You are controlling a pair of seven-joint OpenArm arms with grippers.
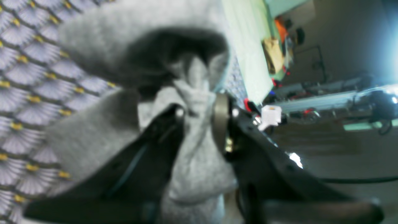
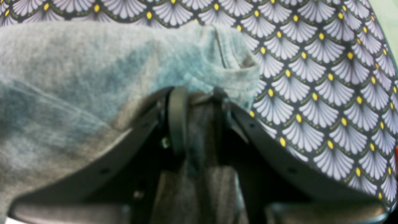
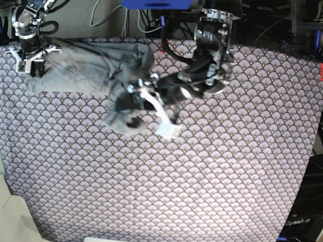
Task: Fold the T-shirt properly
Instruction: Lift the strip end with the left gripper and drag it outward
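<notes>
Plain light grey soft knit T-shirt bunched at far corner of fan-scale patterned bench. Left end effector clamped on fabric fold; right end effector clamped on hem. Light, limp, stretchy; likely sags. Best gripped at seams, edges.

Probably a robotics lab: loose cables and an aluminium rail surround the cloth-covered table.

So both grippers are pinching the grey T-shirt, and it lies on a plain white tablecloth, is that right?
Not quite: the left gripper and right gripper do pinch the T-shirt, but the base view shows the cloth beneath is purple-grey with a fan-scale pattern, not plain white.
</notes>
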